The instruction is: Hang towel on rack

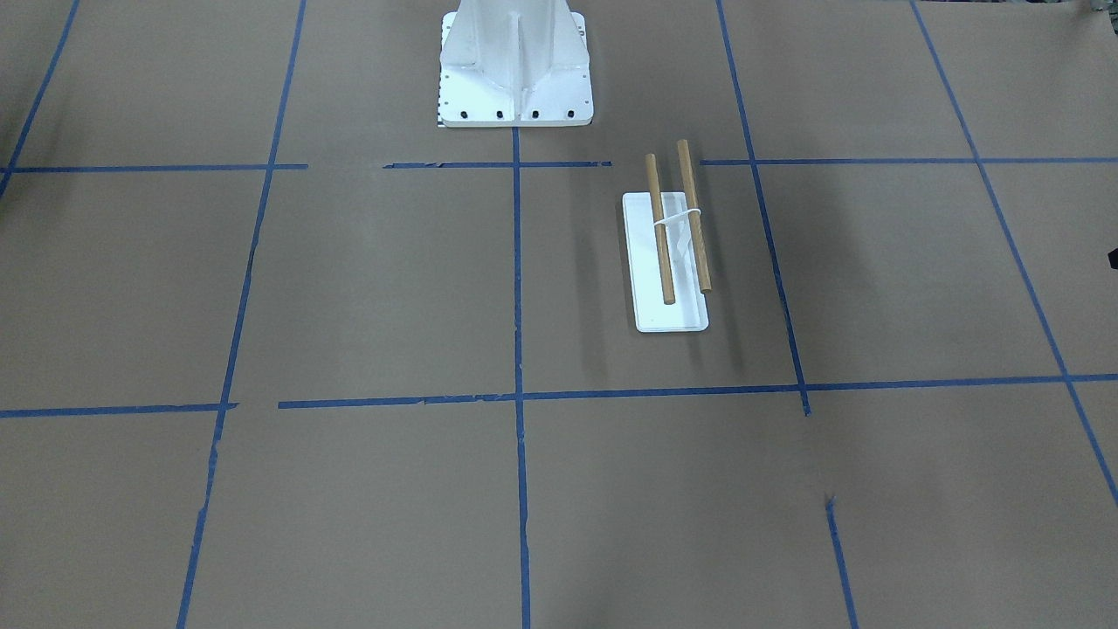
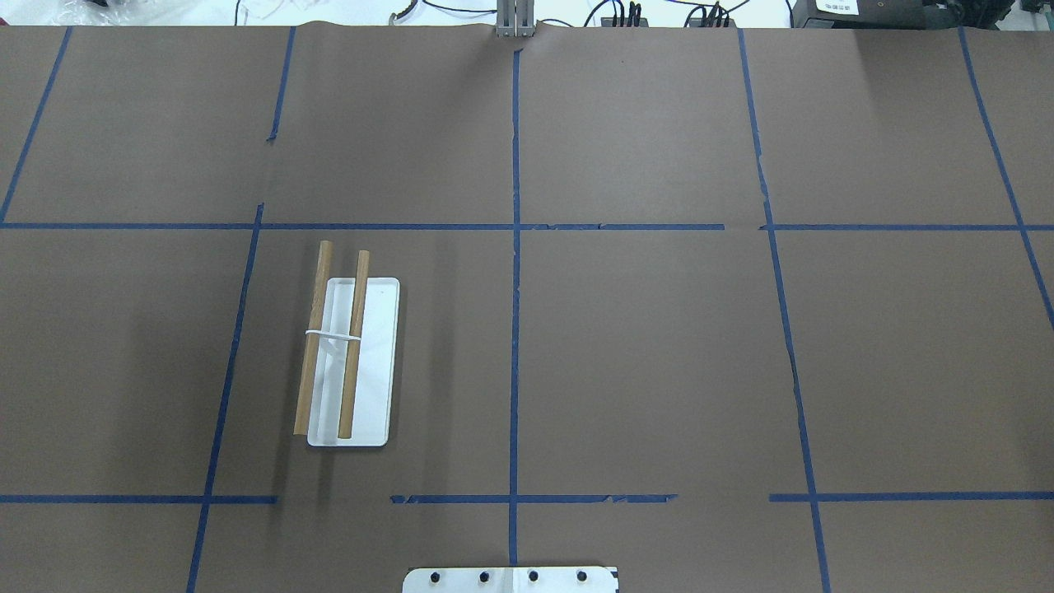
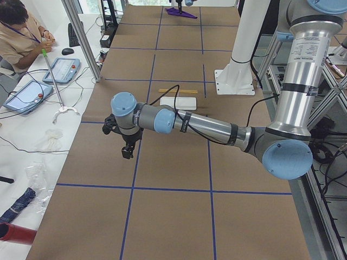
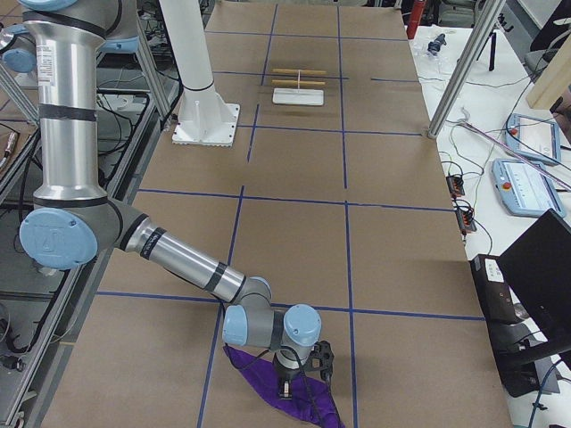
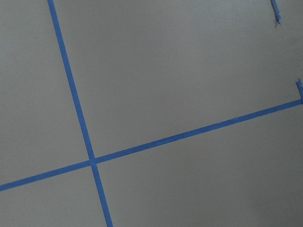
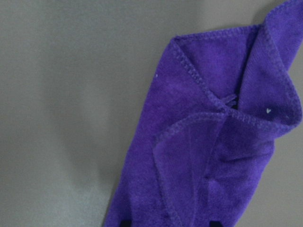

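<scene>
The rack (image 2: 350, 362) stands on the brown table on my left side, with a white base and two wooden rods; it also shows in the front view (image 1: 668, 262) and both side views (image 3: 179, 100) (image 4: 297, 89). Nothing hangs on it. The purple towel (image 4: 285, 397) lies crumpled at the table's right end and fills the right wrist view (image 6: 213, 142). My right gripper (image 4: 303, 379) is right over it; its dark fingertips (image 6: 124, 222) show apart at the frame's bottom edge, open. My left gripper (image 3: 127, 151) hovers over bare table at the left end; I cannot tell whether it is open or shut.
The white bolted robot pedestal (image 1: 515, 70) stands at mid-table on the robot's side. Blue tape lines (image 5: 90, 158) grid the table. An operator (image 3: 21, 38) sits beside teach pendants (image 3: 59, 70) on the side bench. Metal frame posts (image 4: 459, 76) stand at the table's edge.
</scene>
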You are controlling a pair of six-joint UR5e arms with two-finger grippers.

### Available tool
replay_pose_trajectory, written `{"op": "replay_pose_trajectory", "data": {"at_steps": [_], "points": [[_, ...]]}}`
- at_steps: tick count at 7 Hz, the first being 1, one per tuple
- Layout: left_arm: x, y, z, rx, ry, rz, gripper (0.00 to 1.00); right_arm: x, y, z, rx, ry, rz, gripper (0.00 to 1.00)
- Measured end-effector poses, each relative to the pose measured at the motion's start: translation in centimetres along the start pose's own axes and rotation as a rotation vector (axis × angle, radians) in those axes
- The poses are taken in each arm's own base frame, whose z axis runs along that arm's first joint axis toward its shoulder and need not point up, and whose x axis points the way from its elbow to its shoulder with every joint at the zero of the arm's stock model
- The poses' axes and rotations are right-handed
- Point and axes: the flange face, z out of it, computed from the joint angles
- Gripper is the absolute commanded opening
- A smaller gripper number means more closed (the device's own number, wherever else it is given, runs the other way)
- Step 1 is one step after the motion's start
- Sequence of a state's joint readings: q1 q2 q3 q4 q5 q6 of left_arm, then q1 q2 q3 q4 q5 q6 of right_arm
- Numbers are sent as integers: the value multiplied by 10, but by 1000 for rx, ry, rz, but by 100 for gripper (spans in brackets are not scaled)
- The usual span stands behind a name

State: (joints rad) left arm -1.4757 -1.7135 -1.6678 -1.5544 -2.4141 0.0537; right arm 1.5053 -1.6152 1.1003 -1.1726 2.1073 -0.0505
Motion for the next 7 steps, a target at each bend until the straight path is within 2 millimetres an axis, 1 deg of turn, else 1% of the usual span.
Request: {"op": "replay_pose_trajectory", "data": {"at_steps": [1, 2, 4, 5, 6, 7], "points": [[1, 0, -1, 2, 0, 2, 100, 2, 3, 2, -3, 2, 2, 13], [2, 0, -2, 4, 0, 4, 100, 2, 5, 3, -6, 2, 4, 0], [3, -1, -3, 6, 0, 7, 100, 3, 7, 5, -8, 2, 7, 0], [3, -1, -3, 7, 0, 8, 100, 7, 5, -4, 12, -8, 19, 0], [4, -1, -3, 9, 13, 10, 100, 7, -4, -33, 70, -52, 40, 0], [7, -2, -2, 16, 46, 18, 100, -9, -23, -78, 137, -122, 58, 0]]}}
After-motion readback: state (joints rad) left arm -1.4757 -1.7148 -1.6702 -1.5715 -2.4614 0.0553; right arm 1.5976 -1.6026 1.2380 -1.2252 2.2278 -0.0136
